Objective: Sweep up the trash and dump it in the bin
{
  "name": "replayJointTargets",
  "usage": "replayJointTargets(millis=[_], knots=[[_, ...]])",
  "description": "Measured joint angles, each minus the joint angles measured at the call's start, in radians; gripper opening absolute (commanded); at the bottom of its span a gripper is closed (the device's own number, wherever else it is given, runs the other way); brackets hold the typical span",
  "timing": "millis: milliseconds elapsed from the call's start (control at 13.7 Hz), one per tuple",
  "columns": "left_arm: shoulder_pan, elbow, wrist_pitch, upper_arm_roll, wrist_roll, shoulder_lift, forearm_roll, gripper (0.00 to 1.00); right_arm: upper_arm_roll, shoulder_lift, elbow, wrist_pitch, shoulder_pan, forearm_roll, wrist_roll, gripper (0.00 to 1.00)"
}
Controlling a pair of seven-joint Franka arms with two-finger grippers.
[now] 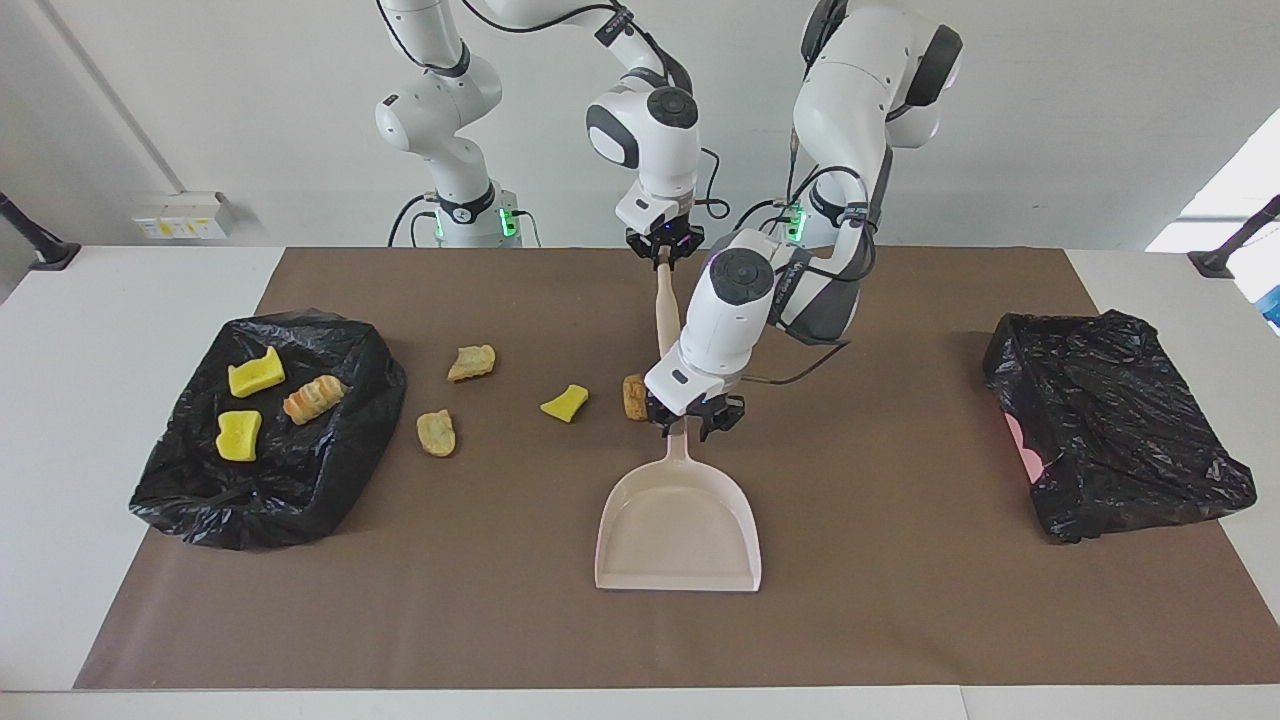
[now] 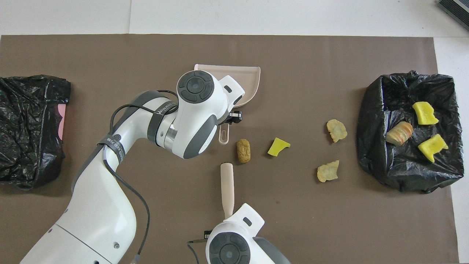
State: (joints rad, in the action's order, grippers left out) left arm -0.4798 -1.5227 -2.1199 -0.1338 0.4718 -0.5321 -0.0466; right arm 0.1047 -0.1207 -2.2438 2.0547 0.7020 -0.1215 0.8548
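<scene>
Dustpan (image 1: pixel 678 530) light stiff plastic, left gripper (image 1: pixel 688 417) fingers pinching its thin handle; right gripper (image 1: pixel 663 250) fingers clamped on brush handle (image 1: pixel 666 305); trash (image 1: pixel 565 402) soft, light

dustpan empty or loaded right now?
Empty. The dustpan lies flat on the mat with a bare pink tray; no trash in it.

The facing view looks from high across the worktop (image 1: pixel 160 300) toward the robots. The overhead view looks steeply down from above them. Both share the brown mat (image 1: pixel 900 600).
</scene>
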Motion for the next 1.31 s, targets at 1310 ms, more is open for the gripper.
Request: replayJointTargets(millis=[1310], knots=[[0.210, -0.044, 0.375, 0.027, -1.253, 0.205, 0.057, 0.00, -0.004, 0.044, 0.031, -0.246, -0.354, 0.226, -0.179, 0.00]])
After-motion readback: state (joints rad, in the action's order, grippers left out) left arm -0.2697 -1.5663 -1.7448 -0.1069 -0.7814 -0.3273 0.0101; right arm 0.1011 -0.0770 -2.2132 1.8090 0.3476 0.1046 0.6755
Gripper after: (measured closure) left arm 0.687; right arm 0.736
